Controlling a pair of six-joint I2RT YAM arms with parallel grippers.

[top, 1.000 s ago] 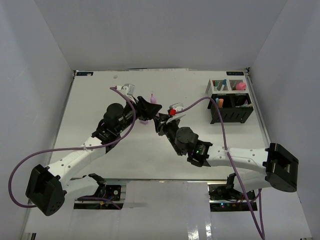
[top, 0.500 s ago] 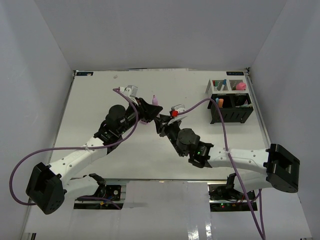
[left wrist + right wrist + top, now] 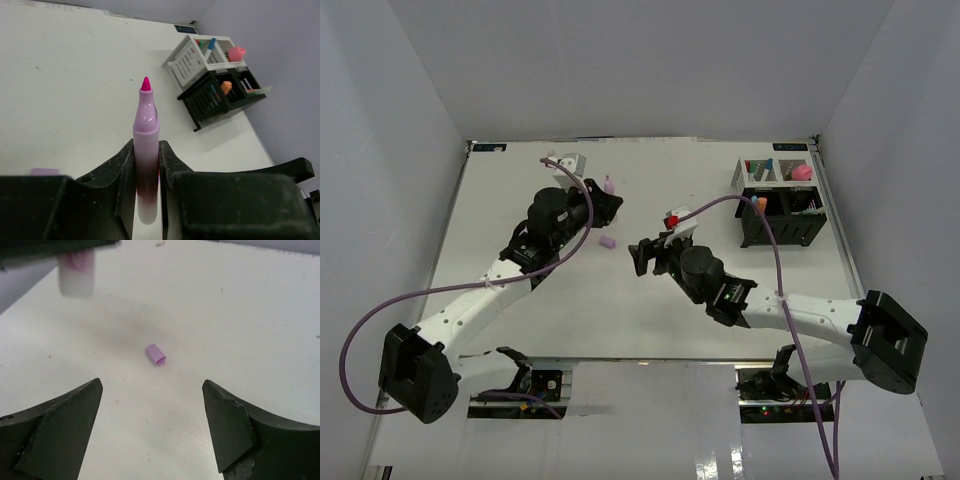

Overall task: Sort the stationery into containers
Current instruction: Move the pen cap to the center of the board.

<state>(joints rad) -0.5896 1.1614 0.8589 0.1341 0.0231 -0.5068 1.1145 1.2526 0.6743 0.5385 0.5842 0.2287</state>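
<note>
Table: you are working over a mostly bare white top, with both arms reaching toward its middle. Containers: the black organizer and the white mesh compartments joined behind it are sitting at the far right, already holding some pens, an orange marker and a pink-capped bottle. Arms: a second ago your two grippers were meeting nose to nose at mid-table; now they are drawing apart, the left one swinging back toward the far left. Left gripper: it is clamping the lower barrel of a purple marker, holding it upright with its bare pink tip pointing up. Right gripper: it is hanging over the table with its fingers spread wide and nothing between them. Purple cap: it is lying loose on its side on the table, between the two grippers and just ahead of the right one. Reading: the marker looks to have come uncapped in the exchange, so you are probably now dealing with two pieces, not one. The marker is well apart from the containers, and the cap likely needs picking up before this item is sorted.
</note>
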